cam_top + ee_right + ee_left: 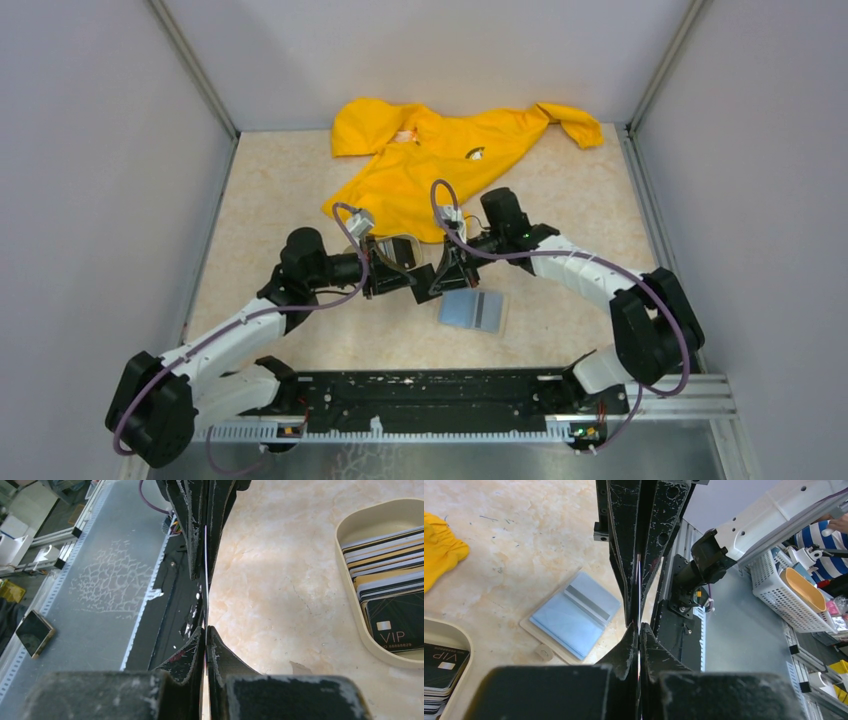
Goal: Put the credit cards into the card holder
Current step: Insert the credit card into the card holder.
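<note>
**Two grippers, one card, dead centre**

Bottom centre, the right gripper (206, 630) has its black, scuffed fingers pressed together on a credit card (206, 555), seen edge-on as a thin pale line running up the middle. From the top of the frame the left gripper (204, 577) comes down, clamped on that same edge. On the right sits the beige tray (348, 587) on the marbled table (280, 590), with a stack of cards (385, 555) fanned inside, a dark VIP card (397, 622) nearest. On the left are a grey metal plate (100, 580) and a black base rail (172, 610). A phone (33, 632) lies at the far left edge.
</note>
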`<control>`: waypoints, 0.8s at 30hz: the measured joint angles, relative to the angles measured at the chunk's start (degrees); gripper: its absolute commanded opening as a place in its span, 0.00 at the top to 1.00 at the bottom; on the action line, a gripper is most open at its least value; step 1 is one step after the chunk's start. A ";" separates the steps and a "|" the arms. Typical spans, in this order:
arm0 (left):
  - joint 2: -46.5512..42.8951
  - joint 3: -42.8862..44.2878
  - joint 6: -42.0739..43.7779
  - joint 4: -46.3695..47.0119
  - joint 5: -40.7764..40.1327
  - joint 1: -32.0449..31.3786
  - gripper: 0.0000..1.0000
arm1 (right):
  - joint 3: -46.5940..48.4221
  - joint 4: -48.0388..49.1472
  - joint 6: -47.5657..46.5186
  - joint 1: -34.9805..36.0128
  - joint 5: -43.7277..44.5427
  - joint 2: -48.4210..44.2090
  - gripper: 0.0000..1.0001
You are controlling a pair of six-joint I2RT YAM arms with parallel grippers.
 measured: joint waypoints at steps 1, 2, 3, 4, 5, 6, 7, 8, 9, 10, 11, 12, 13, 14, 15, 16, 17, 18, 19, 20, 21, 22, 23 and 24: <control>0.04 0.00 0.04 -0.07 -0.02 0.00 1.00 | 0.28 -0.96 -0.68 0.00 0.22 0.00 0.82; 0.07 0.00 0.07 -0.09 -0.11 -0.02 1.00 | 0.50 -1.79 -1.29 0.00 0.44 0.02 0.74; 0.07 0.00 0.07 -0.07 -0.20 -0.02 1.00 | 0.92 -2.93 -2.23 0.02 1.14 0.02 0.66; 0.07 0.00 0.07 -0.04 -0.31 0.00 1.00 | 1.27 -3.93 -3.08 0.02 1.75 0.04 0.60; 0.07 0.00 0.04 -0.04 -0.39 -0.02 1.00 | 1.95 -5.73 -4.83 0.02 2.95 0.02 0.54; 0.04 -0.02 0.02 -0.02 -0.55 -0.02 1.00 | 2.47 -6.93 -6.10 0.00 3.85 0.02 0.49; 0.00 -0.15 -0.04 0.20 -0.85 -0.02 1.00 | 3.19 -8.74 -8.26 0.00 5.18 0.02 0.46; -0.13 -0.55 -0.28 0.55 -1.18 -0.02 1.00 | 3.89 -10.51 -10.64 -0.07 6.56 0.02 0.43; -0.22 -0.94 -0.59 0.92 -1.44 -0.02 1.00 | 4.46 -12.15 -12.92 -0.20 7.78 -0.09 0.41; -0.28 -1.88 -1.31 1.99 -1.84 -0.02 1.00 | 4.76 -13.73 -15.39 -0.55 8.94 -0.28 0.41; -0.28 -2.95 -2.08 3.08 -2.23 -0.02 1.00 | 4.85 -15.43 -18.47 -0.96 10.10 -0.74 0.41; -0.22 -3.82 -2.86 3.78 -2.45 -0.02 1.00 | 4.85 -17.11 -21.24 -1.36 10.91 -1.22 0.41; -0.02 -5.16 -3.98 5.11 -2.89 -0.02 1.00 | 4.85 -19.58 -25.68 -2.10 11.91 -2.05 0.40; 0.39 -6.16 -4.94 6.08 -3.21 -0.02 1.00 | 4.85 -21.84 -30.34 -2.75 12.79 -2.97 0.40; 1.07 -6.99 -5.90 7.10 -3.48 -0.02 1.00 | 4.81 -24.17 -35.71 -3.26 13.70 -4.11 0.39; 2.01 -7.61 -6.84 8.02 -3.63 -0.02 1.00 | 4.68 -26.29 -40.68 -3.63 14.62 -5.29 0.40; 3.08 -7.93 -7.72 8.83 -3.67 -0.02 1.00 | 4.28 -28.57 -46.77 -3.87 16.00 -7.10 0.43; 4.52 -8.20 -8.52 10.21 -3.61 -0.02 1.00 | 3.72 -29.83 -50.40 -3.89 17.07 -8.48 0.49; 6.32 -8.37 -9.66 12.02 -3.45 -0.02 1.00 | 2.36 -31.04 -54.58 -3.89 18.51 -10.32 0.59; 7.63 -8.46 -10.60 13.38 -3.30 -0.09 1.00 | 1.31 -32.00 -57.20 -3.87 19.43 -11.37 0.71; 9.09 -8.57 -11.45 15.17 -3.04 -0.15 1.00 | -0.02 -33.05 -60.06 -3.80 20.46 -12.26 0.82; 10.88 -8.59 -12.24 17.25 -2.64 -0.26 1.00 | -1.31 -34.10 -62.60 -3.80 21.27 -12.63 0.90; 12.81 -8.57 -13.07 19.06 -2.36 -0.42 1.00 | -2.36 -35.01 -64.85 -3.82 21.90 -12.66 0.97; 14.73 -8.48 -13.60 20.52 -2.03 -0.46 1.00 | -3.89 -36.33 -67.43 -3.82 22.84 -12.46 1.00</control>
